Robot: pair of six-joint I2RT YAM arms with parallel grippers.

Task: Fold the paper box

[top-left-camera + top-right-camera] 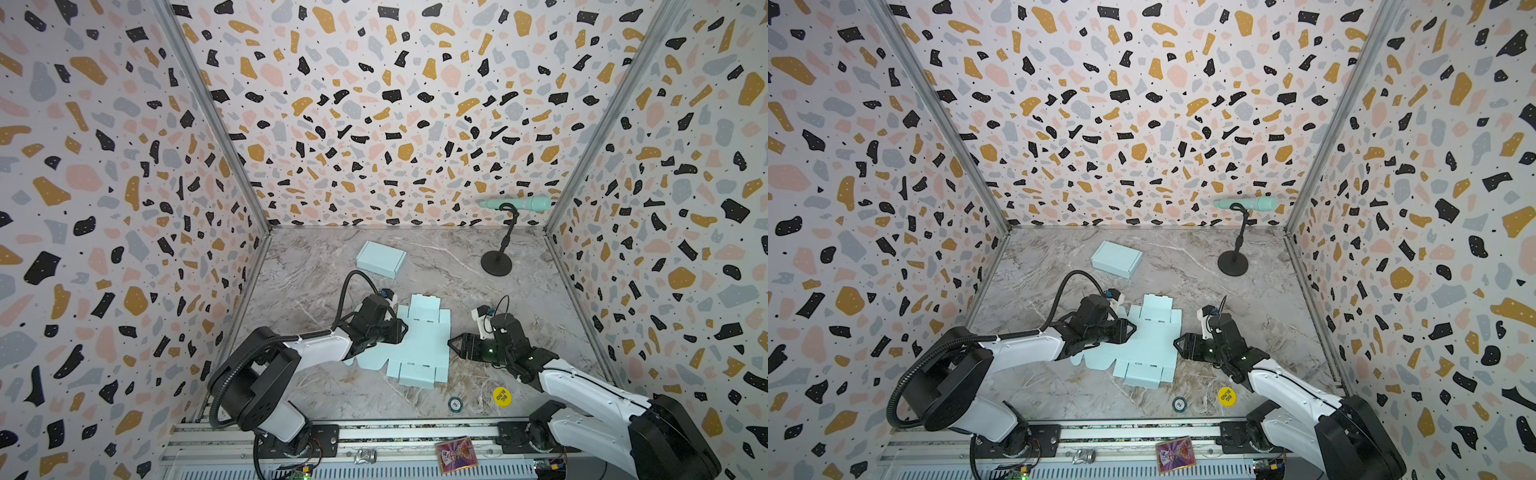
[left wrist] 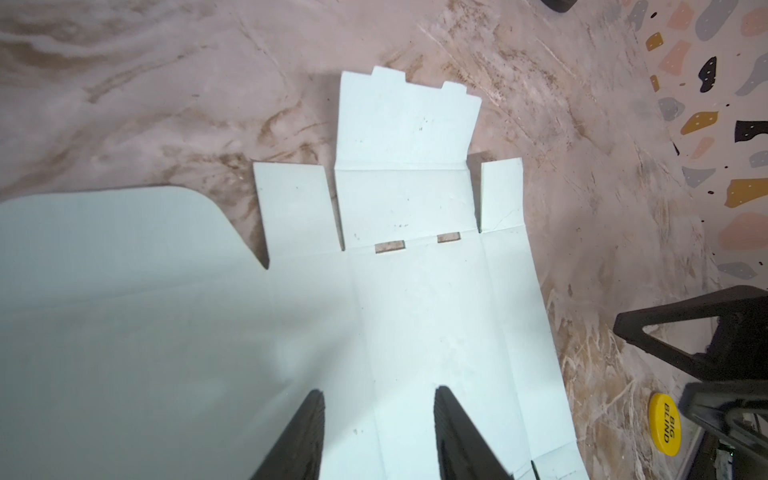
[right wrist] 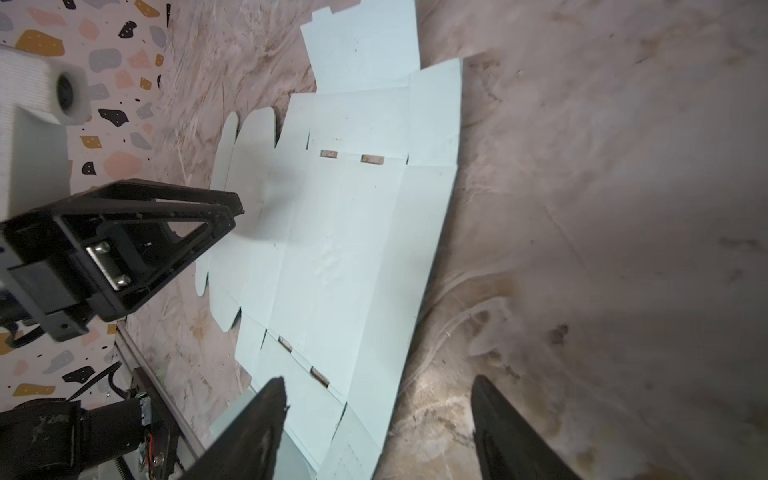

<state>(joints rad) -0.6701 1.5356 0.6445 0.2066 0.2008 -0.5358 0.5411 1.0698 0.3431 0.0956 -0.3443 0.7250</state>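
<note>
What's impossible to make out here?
Flat pale-blue cardboard box blank: left flaps hidden under the left arm in both top views.
Small dark round token: markings too small in a top view.
Colourful card on front rail: print too small.
Left fingers: left wrist view cannot show whether they touch it.

Marble table (image 1: 311, 270): flat blank (image 1: 424, 345), folded box (image 1: 380, 259)
</note>
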